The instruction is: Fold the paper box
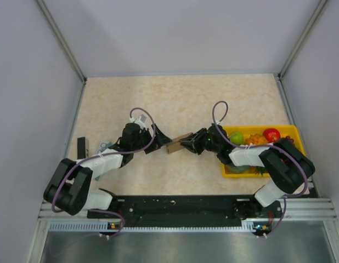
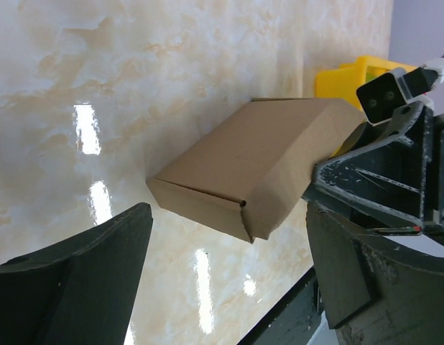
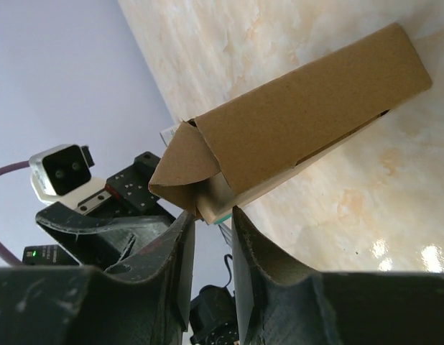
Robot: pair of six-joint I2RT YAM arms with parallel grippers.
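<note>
The desk (image 1: 180, 98) carries a yellow tray (image 1: 231, 172) of fruit at its right. The folded box (image 1: 178, 143) is mid-desk, left of the tray, between the 2 grippers. The right gripper (image 3: 211, 219) is clamped on the box's end flap. The left gripper (image 2: 229, 237) stands wide apart at the box's other end, not gripping it.

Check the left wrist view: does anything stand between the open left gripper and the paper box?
Nothing visible does. The left gripper is open, facing the near corner of the paper box with only open space between. The right gripper is shut on the box's far end, off that path.
</note>
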